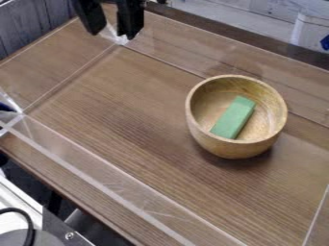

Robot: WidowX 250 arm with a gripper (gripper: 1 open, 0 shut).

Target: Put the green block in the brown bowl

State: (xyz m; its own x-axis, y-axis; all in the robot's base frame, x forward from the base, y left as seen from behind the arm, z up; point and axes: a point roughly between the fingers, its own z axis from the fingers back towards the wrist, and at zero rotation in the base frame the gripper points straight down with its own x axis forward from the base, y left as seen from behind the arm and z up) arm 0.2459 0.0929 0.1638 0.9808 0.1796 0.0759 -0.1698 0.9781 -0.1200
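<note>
The green block [234, 117] lies flat inside the brown bowl [203, 128], which sits on the wooden table right of centre. My gripper [108, 25] hangs at the top left of the view, well away from the bowl, pointing down. Its two dark fingers [90, 17] stand apart with nothing between them, so it is open and empty. The upper part of the hand is cut off by the frame's top edge.
Clear acrylic walls [77, 159] fence the wooden table [115, 106] along the front and left. A white object [309, 24] stands at the far right edge. Cables and dark gear [26, 226] sit below the front left corner.
</note>
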